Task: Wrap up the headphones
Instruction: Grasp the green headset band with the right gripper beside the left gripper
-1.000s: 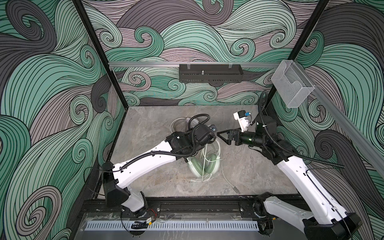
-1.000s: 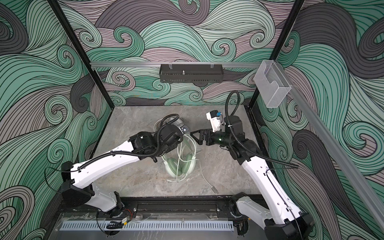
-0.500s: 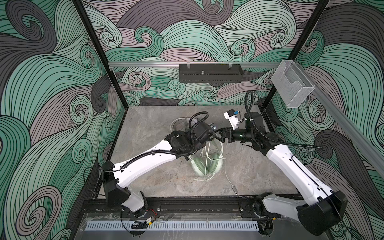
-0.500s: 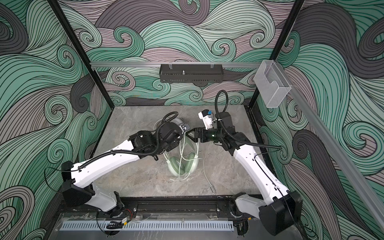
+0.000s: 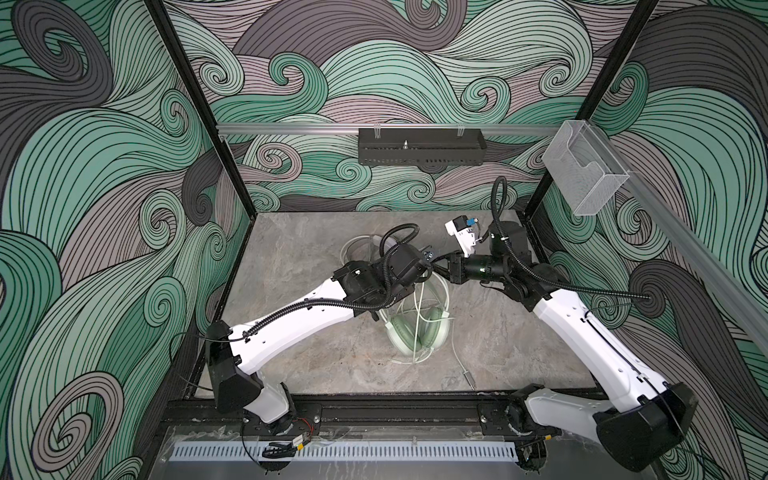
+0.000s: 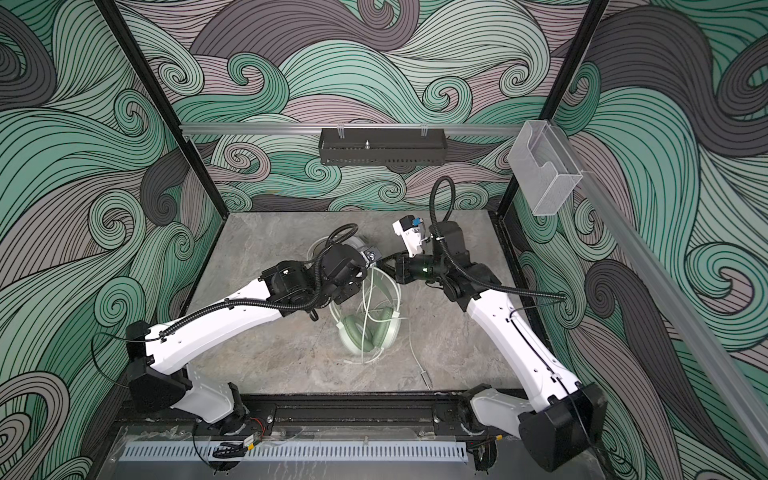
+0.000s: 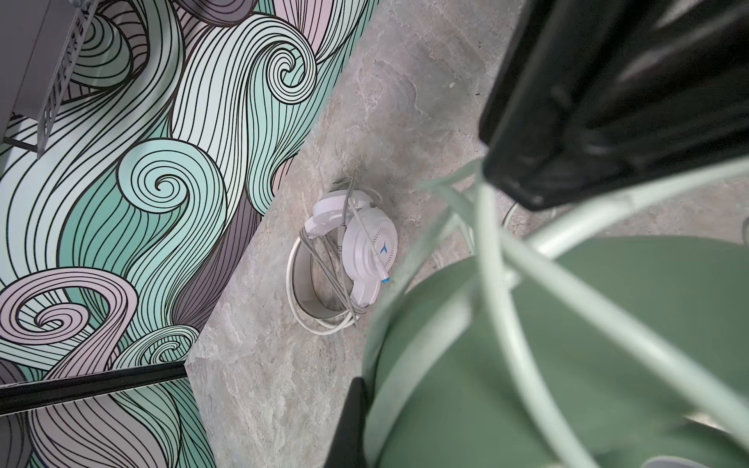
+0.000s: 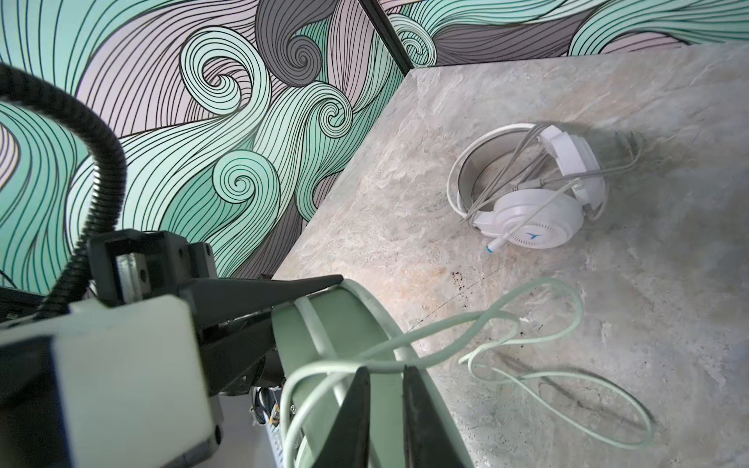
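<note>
Fingers of the right gripper (image 8: 385, 375) have been shut at the tips on the mint cable (image 8: 324, 366). A second ago they were spread wide and close beside the left gripper. The left gripper (image 8: 304, 302) is still kept clamped on the mint headset (image 5: 432, 332) by its headband, earcups down by the table (image 5: 291, 353). The white headset (image 8: 531, 214) is left near the back, its cable wound round it.

The right gripper (image 8: 385, 369) pinches the cable (image 8: 454, 326) of the mint headset (image 8: 364, 324), which the left gripper (image 8: 308, 302) clamps at ten o'clock. The white headset (image 8: 535, 219) lies on the tabletop (image 8: 405, 182) toward eleven o'clock.
</note>
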Controlling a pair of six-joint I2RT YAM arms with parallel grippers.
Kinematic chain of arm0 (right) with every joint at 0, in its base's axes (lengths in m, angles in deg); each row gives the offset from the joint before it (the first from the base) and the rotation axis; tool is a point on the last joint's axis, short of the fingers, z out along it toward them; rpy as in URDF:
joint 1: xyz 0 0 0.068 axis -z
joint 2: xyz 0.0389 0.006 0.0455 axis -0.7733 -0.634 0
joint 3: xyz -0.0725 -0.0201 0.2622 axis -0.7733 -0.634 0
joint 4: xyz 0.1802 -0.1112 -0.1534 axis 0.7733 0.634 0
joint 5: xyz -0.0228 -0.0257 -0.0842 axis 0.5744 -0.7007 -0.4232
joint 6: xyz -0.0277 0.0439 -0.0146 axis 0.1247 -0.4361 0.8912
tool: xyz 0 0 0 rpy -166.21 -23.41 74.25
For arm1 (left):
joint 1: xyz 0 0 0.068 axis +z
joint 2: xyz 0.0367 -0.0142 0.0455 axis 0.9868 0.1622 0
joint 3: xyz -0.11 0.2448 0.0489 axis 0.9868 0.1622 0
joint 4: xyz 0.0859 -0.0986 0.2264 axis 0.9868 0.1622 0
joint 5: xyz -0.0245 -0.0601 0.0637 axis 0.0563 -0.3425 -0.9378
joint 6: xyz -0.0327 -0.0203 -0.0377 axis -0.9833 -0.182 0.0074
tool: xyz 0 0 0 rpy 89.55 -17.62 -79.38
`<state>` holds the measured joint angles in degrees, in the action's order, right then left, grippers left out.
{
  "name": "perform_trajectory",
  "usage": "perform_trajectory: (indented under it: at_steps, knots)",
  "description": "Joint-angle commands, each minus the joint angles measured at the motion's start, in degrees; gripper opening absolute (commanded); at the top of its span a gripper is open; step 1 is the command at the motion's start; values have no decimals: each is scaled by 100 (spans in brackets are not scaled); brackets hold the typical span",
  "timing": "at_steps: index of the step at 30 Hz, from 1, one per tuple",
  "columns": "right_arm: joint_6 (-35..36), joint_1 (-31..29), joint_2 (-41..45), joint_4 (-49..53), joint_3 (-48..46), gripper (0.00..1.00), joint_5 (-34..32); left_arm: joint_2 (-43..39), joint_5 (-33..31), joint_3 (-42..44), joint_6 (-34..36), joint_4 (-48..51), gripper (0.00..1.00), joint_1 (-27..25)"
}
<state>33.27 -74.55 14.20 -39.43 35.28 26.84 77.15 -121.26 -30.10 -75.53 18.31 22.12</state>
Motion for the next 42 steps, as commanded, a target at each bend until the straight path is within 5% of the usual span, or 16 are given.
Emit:
perform_trajectory:
  at_steps: [1, 6, 8, 10, 15, 20, 30, 42]
  knots:
    - [133, -21, 3, 0, 144, 4, 100, -134, 3, -318, -260, -198, 0, 77]
    - [259, -27, 74, 318, 294, 0, -72, -216, -167, -358, -318, -95, 0, 147]
    - [187, -35, 150, 484, 351, 10, -229, -197, -280, -398, -340, -35, 0, 150]
    - [115, -45, 223, 783, 445, 33, -467, -203, -310, -390, -401, -61, 0, 149]
    - [153, -97, 449, 1614, 751, 61, -820, -22, -324, -713, -1087, 216, 0, 229]
    - [40, -266, 536, 1665, 608, 61, -575, 165, -16, -1089, -1831, 448, 0, 247]
    - [-32, -716, 306, 1235, 582, 55, -451, 209, 137, -1235, -2037, 576, 0, 249]
    - [331, -871, 848, 1937, 893, 56, -1373, 287, 4, -1278, -2469, 1043, 0, 441]
